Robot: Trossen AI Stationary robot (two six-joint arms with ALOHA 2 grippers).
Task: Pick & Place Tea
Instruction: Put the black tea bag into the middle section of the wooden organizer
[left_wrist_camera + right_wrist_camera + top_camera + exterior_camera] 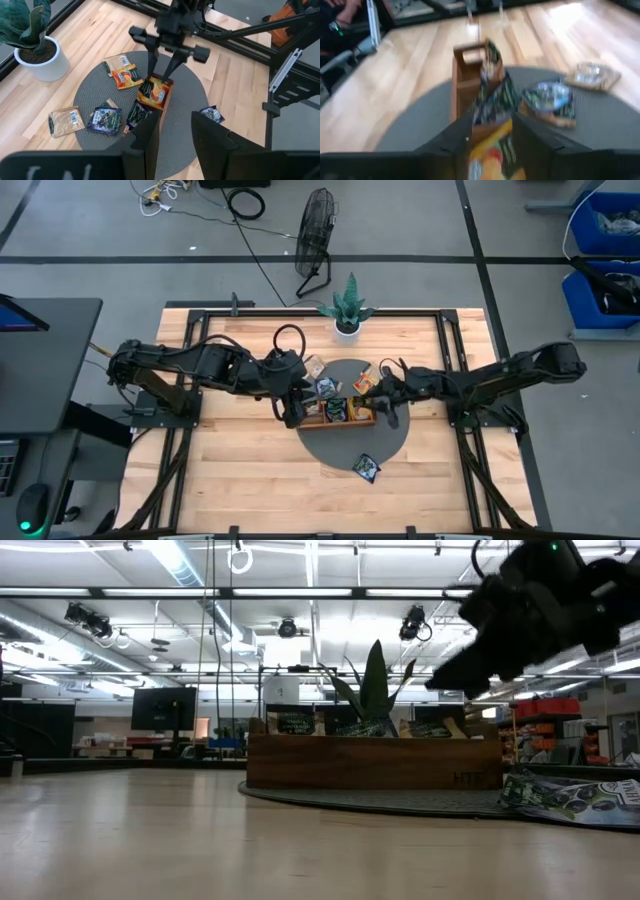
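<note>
A brown wooden tray [345,423] lies on a round grey mat [340,450]. Dark sachets [136,112] stand in its compartments. An orange sachet [156,93] sticks up out of the right end compartment. My right gripper [160,79] is open above it, pointing mostly sideways, one finger on either side of the sachet's top. My left gripper [175,135] is open over the tray's left end and holds nothing. Loose sachets lie flat on the mat: an orange one [125,78], two tan ones [65,120], a dark blue one [106,119] and another dark one [366,468] near the mat's near edge. My right gripper has its fingers [151,65] on either side of the orange sachet's upper edge [155,84], coming mostly from the side. The sachet's lower part sits in the tray's end compartment. Whether the fingers touch it, I cannot tell.
A small potted plant [348,315] in a white pot stands at the table's far edge behind the mat. Black frame rails [450,370] run along the table's sides. Bare wood lies on the near half of the table [250,480], left and right of the mat.
</note>
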